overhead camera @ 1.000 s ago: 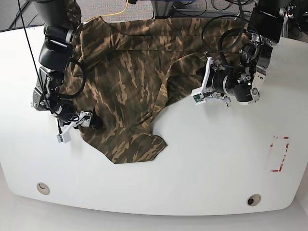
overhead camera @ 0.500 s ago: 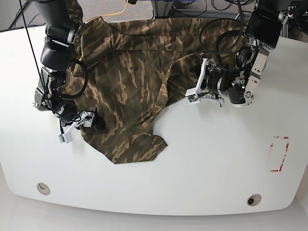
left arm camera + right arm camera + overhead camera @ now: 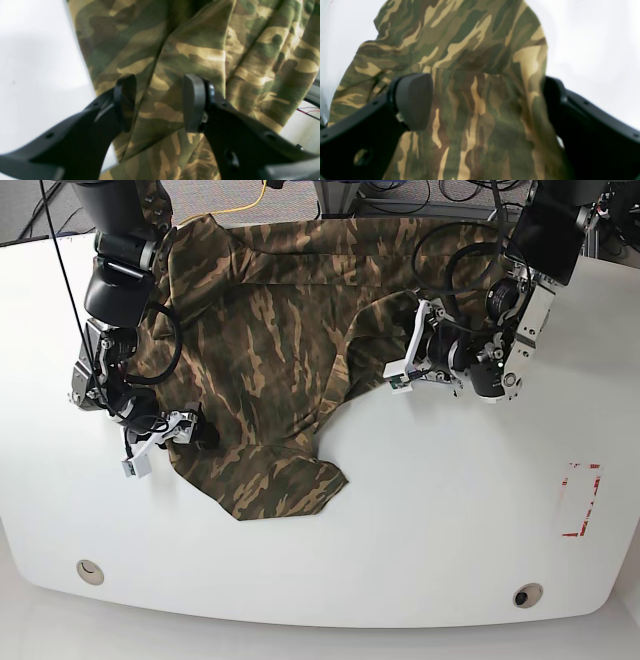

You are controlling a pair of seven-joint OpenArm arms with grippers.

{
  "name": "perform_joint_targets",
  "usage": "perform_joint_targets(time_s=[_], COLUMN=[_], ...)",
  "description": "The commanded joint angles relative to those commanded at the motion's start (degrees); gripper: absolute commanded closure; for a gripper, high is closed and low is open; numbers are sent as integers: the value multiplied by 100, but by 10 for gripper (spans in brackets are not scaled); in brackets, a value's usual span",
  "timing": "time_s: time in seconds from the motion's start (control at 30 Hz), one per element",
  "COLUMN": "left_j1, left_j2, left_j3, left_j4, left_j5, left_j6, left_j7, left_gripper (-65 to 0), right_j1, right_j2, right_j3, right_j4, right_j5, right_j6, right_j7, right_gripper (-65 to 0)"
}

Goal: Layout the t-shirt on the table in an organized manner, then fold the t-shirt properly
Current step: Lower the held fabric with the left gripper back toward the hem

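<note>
The t-shirt point(image 3: 260, 350) rumpled on the white table point(image 3: 420, 510); left gripper point(image 3: 160, 102) parted over a fold, right gripper point(image 3: 485, 105) spread wide astride its edge

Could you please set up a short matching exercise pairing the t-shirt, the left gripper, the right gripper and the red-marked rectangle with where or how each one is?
Things:
1. t-shirt
2. left gripper
3. right gripper
4. red-marked rectangle

Places or states:
A. open, jaws either side of a raised fold of cloth
B. alone on bare table, near the base view's right edge
C. crumpled, spread across the table's far side
D. open wide over a rounded flap of cloth

Pairs: 1-C, 2-A, 3-D, 4-B
</note>
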Motion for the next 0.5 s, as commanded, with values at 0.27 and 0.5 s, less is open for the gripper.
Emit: perform_joint_targets(time_s=[0.27, 0.5], left_j1=[18, 26], left_j2=[-18, -26], left_j3=[0, 0], left_j4=[9, 9], left_j5=[0, 0], left_j6=[0, 0], left_j7=[26, 26], left_gripper=[-168, -108], right_j1=[9, 18], right_j2=[0, 0], right_j3=[0, 0], right_j4=[0, 0], right_j5=[0, 0], right_j6=[0, 0], right_j7=[9, 9], right_gripper=[-583, -583])
